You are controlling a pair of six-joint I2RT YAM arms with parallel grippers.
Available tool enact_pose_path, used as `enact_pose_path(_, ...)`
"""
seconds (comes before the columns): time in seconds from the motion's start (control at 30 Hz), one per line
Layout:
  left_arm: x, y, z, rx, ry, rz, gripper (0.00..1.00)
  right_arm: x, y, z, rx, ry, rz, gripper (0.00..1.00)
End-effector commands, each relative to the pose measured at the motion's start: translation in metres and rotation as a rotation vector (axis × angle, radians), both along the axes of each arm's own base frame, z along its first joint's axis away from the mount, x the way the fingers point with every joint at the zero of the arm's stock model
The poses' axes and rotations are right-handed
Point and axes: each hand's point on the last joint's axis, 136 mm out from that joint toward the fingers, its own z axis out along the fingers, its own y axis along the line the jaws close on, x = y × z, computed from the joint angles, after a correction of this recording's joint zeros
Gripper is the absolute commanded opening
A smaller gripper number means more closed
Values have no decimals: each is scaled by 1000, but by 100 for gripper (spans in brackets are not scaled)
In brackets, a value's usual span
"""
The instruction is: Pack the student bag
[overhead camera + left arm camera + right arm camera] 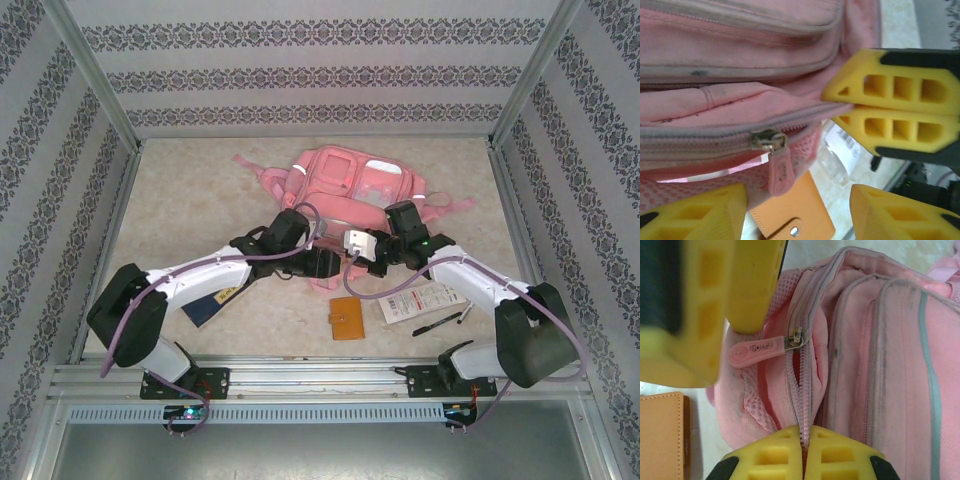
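Pink bag [335, 185] lies flat at the far centre of the table [200, 200], front pockets up. Long axis runs roughly left-right, with the zipped edge pointing near, at me. It's soft fabric with a clear window pocket, white strips, and straps splayed left and right. My right gripper [802, 452] is clamped on the bag's zip edge. My left gripper [800, 212] has its fingers apart, either side of the zip pull [779, 172]. An orange wallet [346, 319] sits just near of the bag.
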Motion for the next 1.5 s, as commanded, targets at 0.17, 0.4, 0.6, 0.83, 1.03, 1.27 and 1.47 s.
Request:
enact_pose_path(0.17,28,33,-15,279,-35,183,30,-11,26,13,91,-26,91,0)
enact_pose_path(0.4,24,27,-8,281,-95,61,0,-11,21,9,56,-44,84,0)
enact_pose_path(0.6,21,67,-2,112,-29,97,0,-2,-4,-12,-81,-62,41,0)
enact_pose_path(0.83,27,123,-13,131,-34,138,0,7,-23,-29,-164,-57,10,0)
enact_pose_path(1.03,15,83,7,-45,-41,-7,0,-10,18,16,52,-20,67,49)
enact_pose_path(1.27,10,40,39,-217,-88,-72,0,-3,52,24,96,-22,0,55)
enact_pose_path(1.47,12,27,49,-246,-98,-84,0,-7,46,-9,-11,49,8,31)
